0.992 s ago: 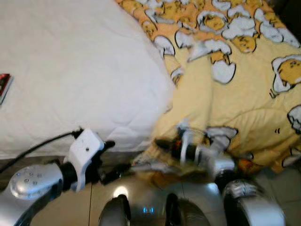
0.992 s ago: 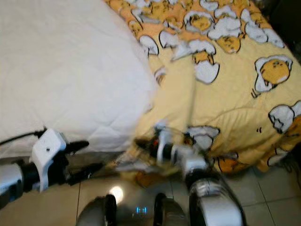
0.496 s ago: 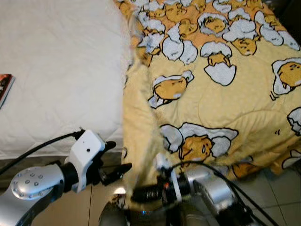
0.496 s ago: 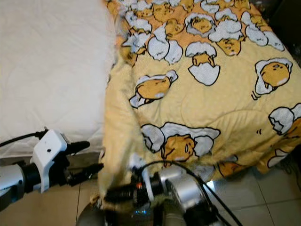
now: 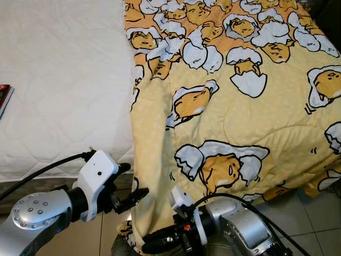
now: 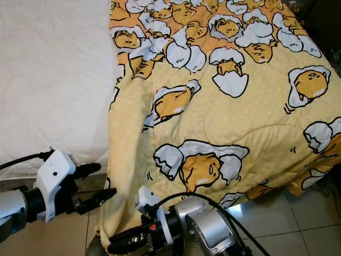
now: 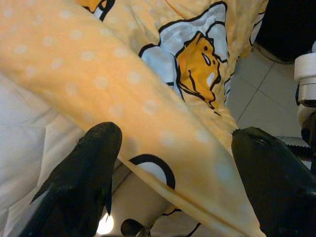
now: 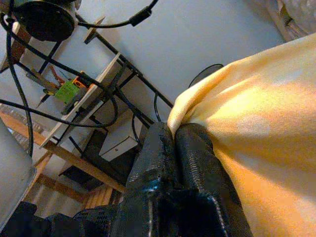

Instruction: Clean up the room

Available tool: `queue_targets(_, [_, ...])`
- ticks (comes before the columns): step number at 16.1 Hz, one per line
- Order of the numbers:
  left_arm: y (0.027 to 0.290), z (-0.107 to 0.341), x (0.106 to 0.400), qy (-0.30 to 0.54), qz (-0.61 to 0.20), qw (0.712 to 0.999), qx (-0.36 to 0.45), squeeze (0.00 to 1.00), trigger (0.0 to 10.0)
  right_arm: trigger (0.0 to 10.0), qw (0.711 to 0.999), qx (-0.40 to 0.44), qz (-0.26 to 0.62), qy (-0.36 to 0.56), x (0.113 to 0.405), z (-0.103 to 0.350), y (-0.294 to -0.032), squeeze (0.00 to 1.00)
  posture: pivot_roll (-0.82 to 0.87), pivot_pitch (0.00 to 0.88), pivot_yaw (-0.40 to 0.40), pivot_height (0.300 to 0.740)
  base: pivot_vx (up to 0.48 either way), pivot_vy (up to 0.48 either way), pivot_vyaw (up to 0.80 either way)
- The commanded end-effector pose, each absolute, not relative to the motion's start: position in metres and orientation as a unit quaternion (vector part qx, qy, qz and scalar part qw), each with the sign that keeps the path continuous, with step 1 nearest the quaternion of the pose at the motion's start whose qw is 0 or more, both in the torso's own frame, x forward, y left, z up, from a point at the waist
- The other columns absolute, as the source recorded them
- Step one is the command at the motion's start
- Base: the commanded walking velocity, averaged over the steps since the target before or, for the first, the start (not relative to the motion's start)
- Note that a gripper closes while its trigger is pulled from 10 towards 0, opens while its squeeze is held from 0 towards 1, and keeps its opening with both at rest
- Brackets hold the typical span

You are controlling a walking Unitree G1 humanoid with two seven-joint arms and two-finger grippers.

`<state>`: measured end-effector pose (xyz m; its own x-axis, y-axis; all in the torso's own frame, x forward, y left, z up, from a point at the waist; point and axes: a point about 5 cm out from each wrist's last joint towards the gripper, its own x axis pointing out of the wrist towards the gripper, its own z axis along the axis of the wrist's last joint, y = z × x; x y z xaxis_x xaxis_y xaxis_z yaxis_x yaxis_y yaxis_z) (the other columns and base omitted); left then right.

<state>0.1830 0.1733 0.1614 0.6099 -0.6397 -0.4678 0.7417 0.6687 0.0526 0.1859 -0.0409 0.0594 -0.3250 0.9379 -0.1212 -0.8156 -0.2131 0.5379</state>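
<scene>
A yellow blanket (image 5: 229, 106) printed with egg cartoons covers the right part of the bed and hangs over its near edge. My right gripper (image 5: 152, 246) is low in front of me, shut on the blanket's lower left corner. In the right wrist view its black fingers (image 8: 163, 148) pinch the yellow fabric (image 8: 256, 148). My left gripper (image 5: 133, 182) is open just left of the hanging blanket edge. In the left wrist view that edge (image 7: 163, 128) runs across between its two fingers (image 7: 84, 182).
The bed's left part is bare white sheet (image 5: 64, 80), with a red book (image 5: 4, 98) at its far left. Beige floor tiles (image 6: 298, 224) lie below the bed's right corner. A shelf frame with cables (image 8: 98, 84) stands behind the right gripper.
The right gripper has pulled the blanket's corner leftward and toward me. The bunched blanket now lies spread flat over more of the white sheet. The left gripper has hardly moved.
</scene>
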Motion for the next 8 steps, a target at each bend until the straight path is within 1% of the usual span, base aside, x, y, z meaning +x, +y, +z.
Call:
queue_targets(1, [0.172, 0.164, 0.179, 0.209, -0.397, 0.885, 0.126, 0.00, 10.0, 0.0, 0.565, 0.119, 0.776, 0.253, 0.182, 0.063, -0.037, 0.00, 0.18, 0.212, -0.020, 0.740, 0.000, 0.000, 0.00])
queue_targets(2, [0.172, 0.163, 0.179, 0.209, -0.397, 0.885, 0.127, 0.00, 10.0, 10.0, 0.582, 0.099, 0.765, 0.259, 0.183, 0.060, -0.036, 0.00, 0.18, 0.208, -0.019, 0.740, 0.000, 0.000, 0.00])
queue_targets(3, [0.172, 0.163, 0.179, 0.209, -0.397, 0.884, 0.127, 0.00, 10.0, 10.0, 0.595, 0.080, 0.754, 0.265, 0.184, 0.055, -0.036, 0.00, 0.18, 0.208, -0.019, 0.740, 0.000, 0.000, 0.00])
queue_targets(4, [0.171, 0.162, 0.179, 0.210, -0.398, 0.884, 0.127, 0.00, 10.0, 10.0, 0.622, 0.052, 0.730, 0.278, 0.189, 0.045, -0.037, 1.00, 0.17, 0.199, -0.018, 0.740, 0.000, 0.000, 0.00])
queue_targets(5, [0.170, 0.161, 0.180, 0.209, -0.398, 0.884, 0.126, 0.00, 10.0, 10.0, 0.660, 0.029, 0.692, 0.292, 0.196, 0.034, -0.040, 1.00, 0.17, 0.195, -0.016, 0.740, 0.000, 0.000, 0.00])
queue_targets(6, [0.169, 0.160, 0.180, 0.209, -0.398, 0.884, 0.126, 0.00, 10.0, 10.0, 0.677, 0.014, 0.675, 0.295, 0.199, 0.031, -0.041, 1.00, 0.17, 0.193, -0.016, 0.740, 0.000, 0.000, 0.00])
queue_targets(7, [0.170, 0.159, 0.180, 0.210, -0.389, 0.889, 0.123, 0.00, 10.0, 10.0, 0.702, 0.007, 0.650, 0.293, 0.203, 0.030, -0.048, 1.00, 0.16, 0.186, -0.017, 0.740, 0.000, 0.000, 0.00])
queue_targets(8, [0.170, 0.158, 0.180, 0.210, -0.384, 0.891, 0.121, 0.00, 10.0, 10.0, 0.714, 0.006, 0.637, 0.291, 0.205, 0.030, -0.051, 1.00, 0.16, 0.182, -0.017, 0.740, 0.000, 0.000, 0.00])
